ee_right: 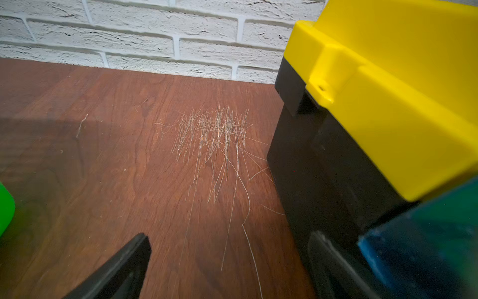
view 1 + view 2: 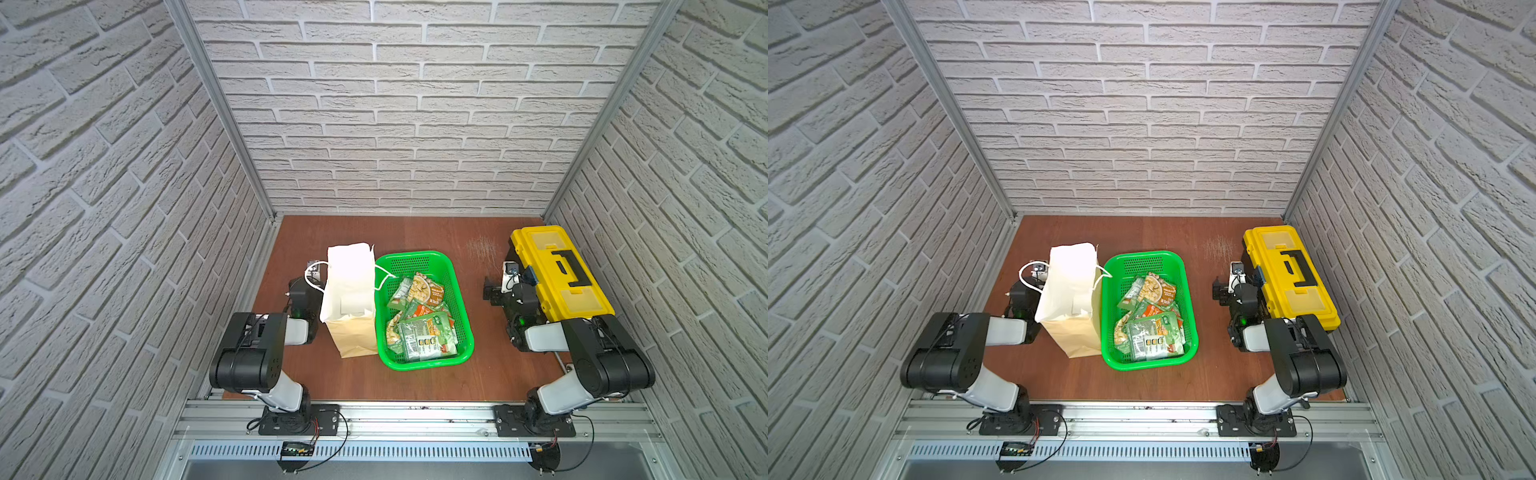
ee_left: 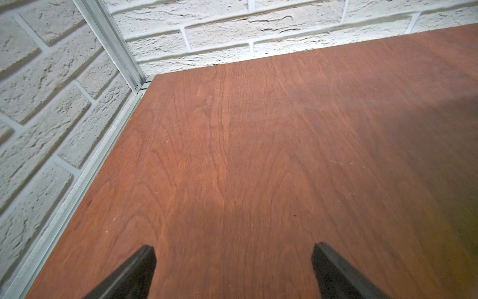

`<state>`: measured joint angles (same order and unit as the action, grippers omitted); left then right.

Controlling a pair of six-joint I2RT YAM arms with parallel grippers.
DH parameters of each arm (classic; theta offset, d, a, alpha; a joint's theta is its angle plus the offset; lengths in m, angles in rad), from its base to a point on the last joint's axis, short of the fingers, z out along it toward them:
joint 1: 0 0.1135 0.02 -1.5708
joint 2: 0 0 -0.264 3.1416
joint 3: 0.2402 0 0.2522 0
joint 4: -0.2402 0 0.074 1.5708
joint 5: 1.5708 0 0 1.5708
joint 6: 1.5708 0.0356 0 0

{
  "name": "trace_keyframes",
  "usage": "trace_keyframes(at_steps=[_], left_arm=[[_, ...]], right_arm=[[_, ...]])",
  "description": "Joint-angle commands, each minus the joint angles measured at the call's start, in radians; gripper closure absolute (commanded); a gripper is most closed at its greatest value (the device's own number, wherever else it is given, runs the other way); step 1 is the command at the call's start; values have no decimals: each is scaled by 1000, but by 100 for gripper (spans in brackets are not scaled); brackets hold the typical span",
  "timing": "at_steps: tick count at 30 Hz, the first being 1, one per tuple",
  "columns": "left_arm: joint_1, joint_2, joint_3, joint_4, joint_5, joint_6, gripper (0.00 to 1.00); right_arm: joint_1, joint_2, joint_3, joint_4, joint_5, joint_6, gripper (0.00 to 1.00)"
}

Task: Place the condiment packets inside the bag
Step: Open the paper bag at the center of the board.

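Starting with my right gripper (image 2: 500,286) (image 2: 1230,286): in both top views it is hanging low over the table (image 2: 415,382) (image 2: 1142,382), just beside the yellow toolbox (image 2: 561,274) (image 2: 1287,270), and is carrying nothing. My left gripper (image 2: 309,276) (image 2: 1034,278) is sitting low to the left of the bag (image 2: 349,299) (image 2: 1069,299), partly hidden by a white cord handle, so I cannot tell its spread from up here. The bag is standing upright near the middle of the table, its white inside showing, right against the green basket (image 2: 424,363) (image 2: 1148,363). The condiment packets (image 2: 422,324) (image 2: 1150,324) are lying piled in that basket, overlapping one another.

Through the left wrist camera, my left gripper (image 3: 234,248) is showing two black fingertips (image 3: 144,261) spread wide over bare wood (image 3: 258,155), with nothing between them. They are pointing toward the corner where the brick walls meet.

Through the right wrist camera, my right gripper (image 1: 230,235) is likewise standing wide and is gripping nothing. One fingertip (image 1: 134,248) is hanging over the wood (image 1: 103,155). The other is blending into the toolbox's (image 1: 388,90) black base and is hard to make out. A patch of pale scratches (image 1: 217,129) is lying ahead on the table, and a sliver of the basket (image 1: 5,207) is peeking in at the edge.
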<state>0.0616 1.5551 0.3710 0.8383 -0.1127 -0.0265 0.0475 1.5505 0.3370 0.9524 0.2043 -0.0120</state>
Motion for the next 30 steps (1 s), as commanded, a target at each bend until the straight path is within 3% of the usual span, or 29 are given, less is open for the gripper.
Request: trace_keyframes(at_steps=[1, 16, 21, 26, 30], left_arm=[[-2, -4, 16, 44, -3, 6, 2], [-2, -4, 16, 44, -2, 6, 2], [-12, -57, 5, 23, -49, 1, 2], [-12, -164, 5, -62, -99, -13, 2], [-14, -279, 73, -276, -139, -21, 2]], right_arm=[[-8, 2, 17, 31, -4, -2, 1], [-8, 2, 16, 31, -4, -3, 1], [2, -16, -67, 180, -103, -57, 1], [31, -228, -44, -50, -76, -76, 1], [50, -398, -32, -199, -85, -19, 1]])
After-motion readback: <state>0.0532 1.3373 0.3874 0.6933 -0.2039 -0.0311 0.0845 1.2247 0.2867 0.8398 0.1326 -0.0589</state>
